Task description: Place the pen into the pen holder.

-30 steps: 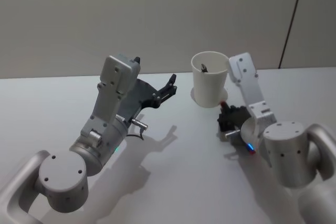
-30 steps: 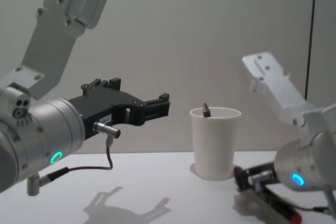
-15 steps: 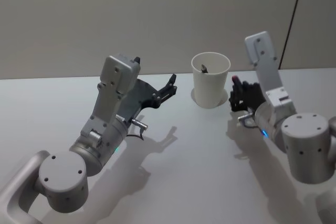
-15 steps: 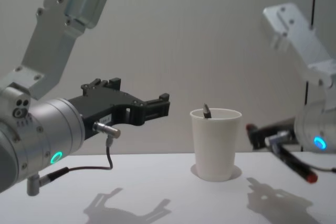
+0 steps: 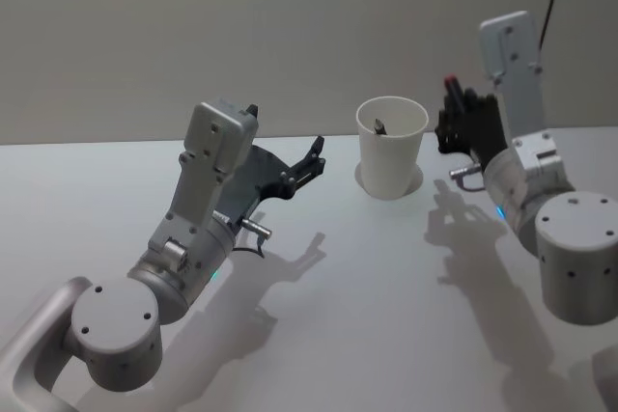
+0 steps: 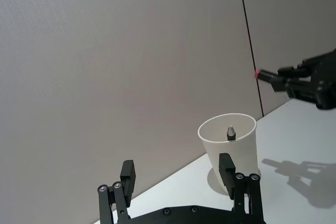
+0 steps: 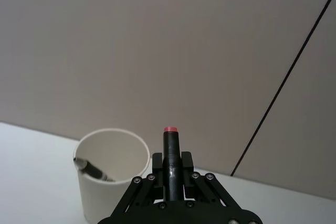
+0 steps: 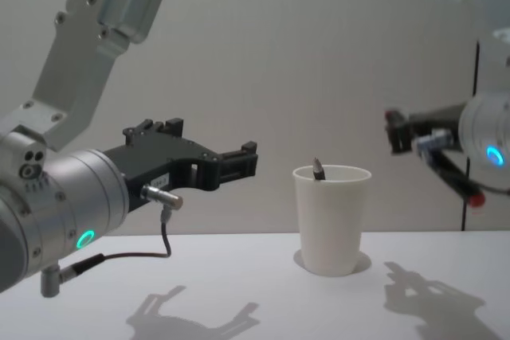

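The pen holder (image 5: 391, 153) is a white paper cup standing at the table's far centre; a dark pen tip (image 5: 379, 126) leans against its inner rim. My right gripper (image 5: 456, 124) hangs in the air just right of the cup, above its rim, shut on a black pen (image 5: 451, 87) with a red end. In the right wrist view the pen (image 7: 169, 148) juts out between the jaws toward the wall, with the cup (image 7: 107, 184) beside it. My left gripper (image 5: 315, 155) hovers open and empty left of the cup (image 6: 232, 153).
The white table (image 5: 367, 296) runs up to a plain grey wall (image 5: 290, 26) close behind the cup. The left arm's big body (image 8: 56, 197) takes up the near left side, and a cable (image 8: 163, 236) hangs from it.
My right arm has lifted the pen from table level beside the cup's base up to above rim height on the cup's right. The left arm has stayed still.
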